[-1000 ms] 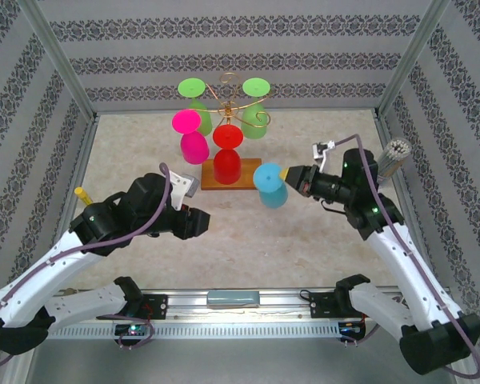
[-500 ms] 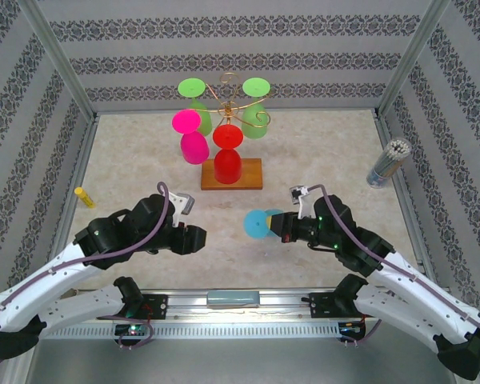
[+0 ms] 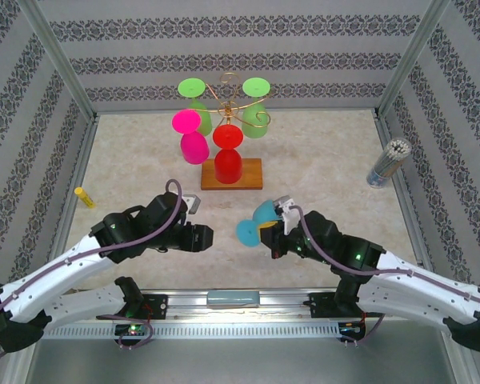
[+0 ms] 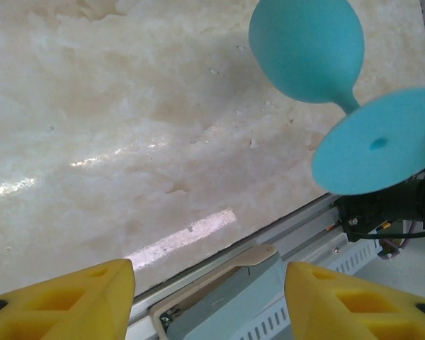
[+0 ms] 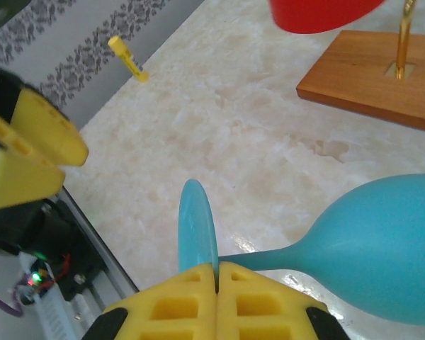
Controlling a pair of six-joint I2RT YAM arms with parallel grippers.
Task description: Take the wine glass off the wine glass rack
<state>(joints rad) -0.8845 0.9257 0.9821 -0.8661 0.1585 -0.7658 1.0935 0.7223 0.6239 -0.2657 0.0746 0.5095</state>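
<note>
The blue wine glass [image 3: 252, 227] lies on its side well above the table near the front, away from the wine glass rack [image 3: 233, 99]. My right gripper [image 3: 270, 234] is shut on the rim of its round foot [image 5: 197, 223], with the bowl [image 5: 386, 248] off to the right. My left gripper [image 3: 203, 238] hovers just left of the glass, open with nothing between its yellow fingers [image 4: 71, 301]; from its wrist view the blue wine glass [image 4: 308, 49] is at upper right. The rack's wooden base [image 3: 244, 179] stands at the back, with red [image 3: 226, 164], pink [image 3: 194, 144] and green [image 3: 253, 120] glasses hanging on it.
A yellow marker [image 3: 83, 197] lies by the left wall. A cup of straws [image 3: 386, 162] stands at the right wall. The metal rail [image 3: 232, 299] runs along the near edge, right below both grippers. Patterned walls close in the sides and back.
My right arm has carried the blue glass from beside the rack down and left toward the near edge. The left gripper has shifted slightly down and its fingers have spread wider.
</note>
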